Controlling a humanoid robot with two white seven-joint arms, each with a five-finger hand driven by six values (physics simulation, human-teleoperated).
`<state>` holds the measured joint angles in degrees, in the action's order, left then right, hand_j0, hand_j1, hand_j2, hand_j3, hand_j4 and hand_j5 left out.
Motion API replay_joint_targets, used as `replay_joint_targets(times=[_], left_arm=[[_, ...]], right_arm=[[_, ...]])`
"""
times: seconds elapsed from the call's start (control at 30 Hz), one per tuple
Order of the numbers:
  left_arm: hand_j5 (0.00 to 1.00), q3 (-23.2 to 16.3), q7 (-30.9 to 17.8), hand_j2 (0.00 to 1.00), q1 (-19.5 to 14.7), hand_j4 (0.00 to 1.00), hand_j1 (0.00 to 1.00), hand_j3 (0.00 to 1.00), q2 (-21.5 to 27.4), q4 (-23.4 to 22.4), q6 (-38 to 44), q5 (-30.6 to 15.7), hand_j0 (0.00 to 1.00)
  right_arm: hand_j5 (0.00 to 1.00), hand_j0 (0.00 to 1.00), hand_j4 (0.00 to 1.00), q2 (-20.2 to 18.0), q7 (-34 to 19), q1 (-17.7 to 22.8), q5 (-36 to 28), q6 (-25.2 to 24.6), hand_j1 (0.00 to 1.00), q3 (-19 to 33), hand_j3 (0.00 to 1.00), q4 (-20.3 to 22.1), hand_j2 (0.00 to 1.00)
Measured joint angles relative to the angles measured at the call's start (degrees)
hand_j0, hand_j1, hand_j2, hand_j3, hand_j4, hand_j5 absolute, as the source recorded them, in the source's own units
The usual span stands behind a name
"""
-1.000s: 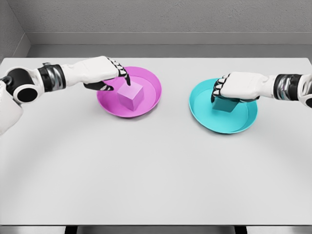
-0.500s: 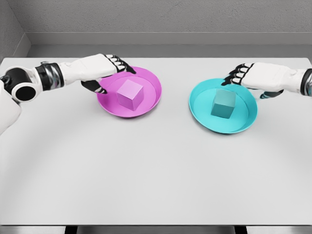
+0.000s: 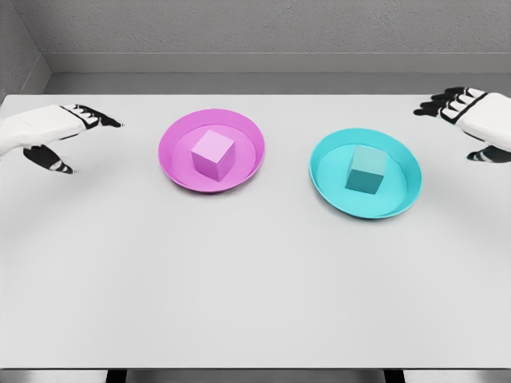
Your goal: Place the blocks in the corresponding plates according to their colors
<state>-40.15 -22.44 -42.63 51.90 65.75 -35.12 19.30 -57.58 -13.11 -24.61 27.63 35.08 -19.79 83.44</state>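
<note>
White table (image 3: pixel 255 287) under grey walls (image 3: pixel 271 28), blocks plated, left hand (image 3: pixel 40 132) and right hand (image 3: pixel 479 120) spread, empty.

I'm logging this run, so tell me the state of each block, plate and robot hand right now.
Pink block: in pink plate, released.
Teal block: in teal plate, released.
Left robot hand: open, empty, left of plates.
Right robot hand: open, empty, right of plates.

there are two plates on the table (image 3: pixel 255 279): one pink plate (image 3: pixel 176 163) and one teal plate (image 3: pixel 399 203). there are two blocks, one pink block (image 3: pixel 212 154) and one teal block (image 3: pixel 366 169). two hands show, the left hand (image 3: pixel 44 132) and the right hand (image 3: pixel 477 120).
</note>
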Motion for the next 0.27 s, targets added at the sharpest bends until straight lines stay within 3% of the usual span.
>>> replay_joint_targets(times=[0.27], left_arm=[[1.0, 0.78, 0.0, 1.0, 0.0, 1.0, 1.0, 1.0, 3.47, -0.92, 0.01, -1.2, 1.0]], right_arm=[[1.0, 1.0, 1.0, 0.08, 0.41, 0.18, -0.29, -0.02, 1.0, 1.74, 1.0, 0.3, 1.0]])
